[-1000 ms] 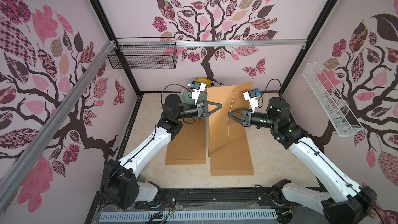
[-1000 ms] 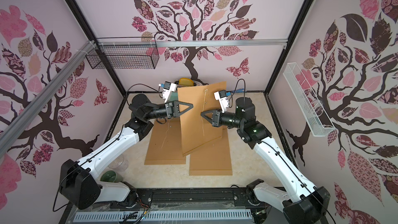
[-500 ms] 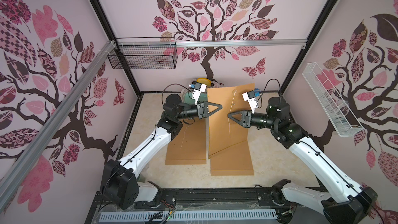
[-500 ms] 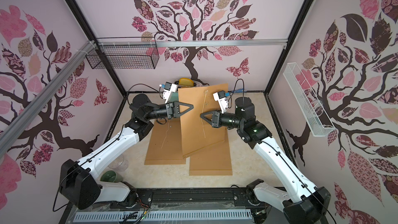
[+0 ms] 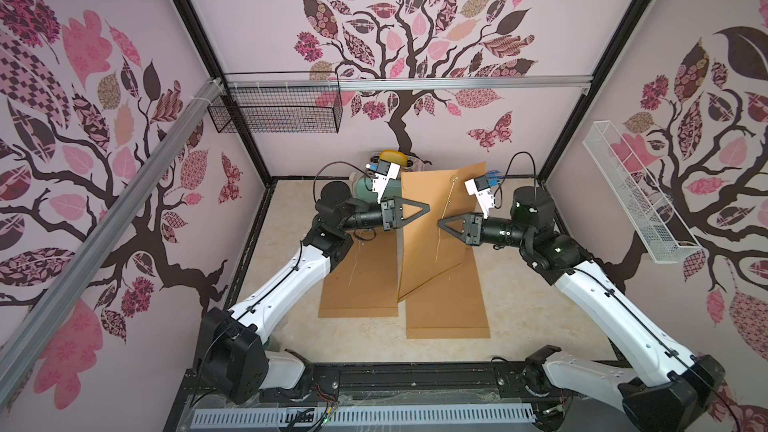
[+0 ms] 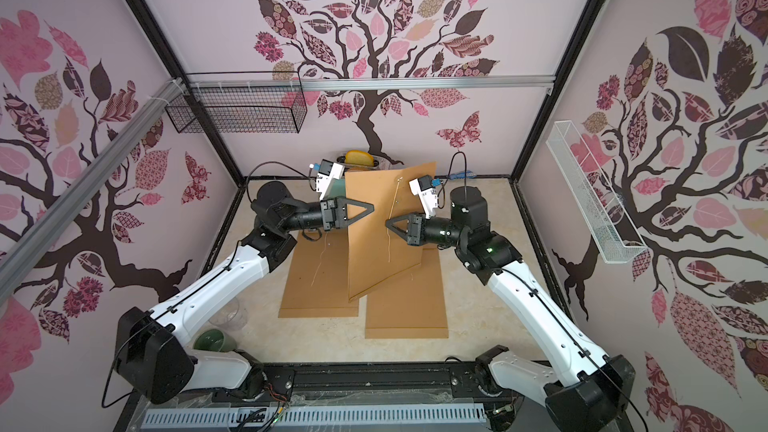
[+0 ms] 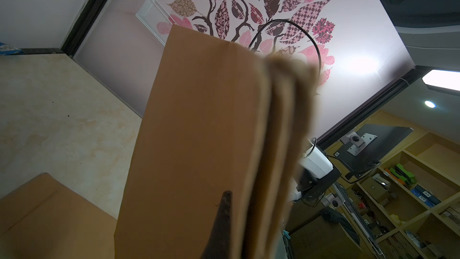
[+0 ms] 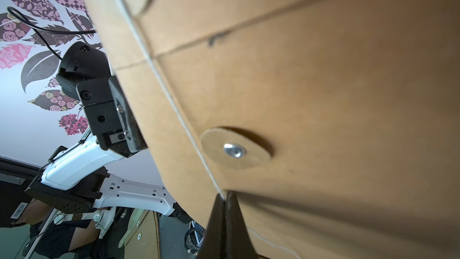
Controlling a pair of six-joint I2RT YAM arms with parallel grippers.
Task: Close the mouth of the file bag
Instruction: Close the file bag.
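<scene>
In the middle of the worktop [image 5: 519, 305], in a top view, the file bag [image 5: 419, 243] is held up in the air and leaning a little. Its low corner is hanging over two other brown bags. The left flat bag [image 5: 361, 280] is lying beside the right flat bag [image 5: 446, 305], which is reaching nearer the front edge. The left gripper [image 5: 427, 206] is pinching the bag's left side edge, with its jaws closed on it. The right gripper [image 5: 439, 222] is facing it, with its jaws squeezed together on the thin string [image 5: 448, 197] hanging down the bag's front.

In a top view, the file bag [image 6: 370, 251] is again held up between the left gripper [image 6: 372, 208] and the right gripper [image 6: 387, 222]. The string [image 6: 392, 205] is running down to the right one's tips.

In the left wrist view, the file bag [image 7: 194, 133] is filling the middle. One dark finger [image 7: 221, 225] is lying against its brown face, and the bag is hiding the other finger. A flat bag [image 7: 49, 220] is lying on the worktop [image 7: 62, 108].

In the right wrist view, the right gripper [image 8: 224, 196] is pressing its tips together on the string [image 8: 169, 95]. It is doing this just beside a round paper button [image 8: 235, 149] on the file bag [image 8: 323, 95]. The left arm [image 8: 74, 168] is showing past the bag's edge.
</scene>
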